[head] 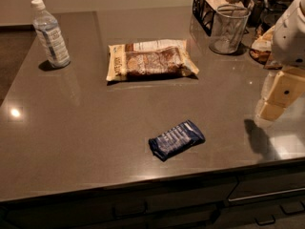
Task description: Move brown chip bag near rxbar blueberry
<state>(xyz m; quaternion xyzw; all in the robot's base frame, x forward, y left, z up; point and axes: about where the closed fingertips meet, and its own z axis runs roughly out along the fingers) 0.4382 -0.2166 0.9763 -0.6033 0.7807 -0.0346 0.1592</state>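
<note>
Large crinkly brown chip bag with cream edges (151,60) lies flat mid-tabletop (71,128), long axis left-right, well left of and beyond the gripper (276,101). Small flat dark blue rxbar blueberry (176,140) sits nearer the front edge, apart from the bag. Arm hangs at far right, gripper well above the tabletop; open or closed, cannot tell
</note>
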